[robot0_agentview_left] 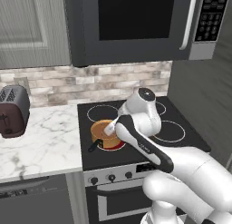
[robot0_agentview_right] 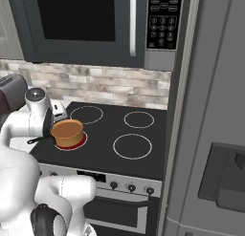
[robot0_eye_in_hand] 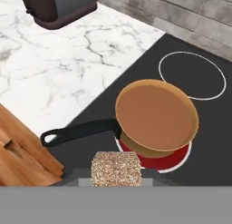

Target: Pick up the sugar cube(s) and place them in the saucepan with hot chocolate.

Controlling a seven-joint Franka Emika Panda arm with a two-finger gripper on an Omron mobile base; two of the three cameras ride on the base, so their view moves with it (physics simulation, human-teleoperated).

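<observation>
Glossy black stovetop (robot0_eye_in_hand: 199, 141), round copper saucepan (robot0_eye_in_hand: 156, 116), claw (robot0_eye_in_hand: 117, 175) clamping speckled sugar cube (robot0_eye_in_hand: 117, 168).

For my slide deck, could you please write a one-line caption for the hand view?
Gripper holding a sugar cube beside the full saucepan on a glowing red burner.

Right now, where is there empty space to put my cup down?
The white marble counter is bare between the dark red toaster and the black stovetop. Three burner rings are free. The front left burner is crowded by the orange-copper saucepan.
</observation>
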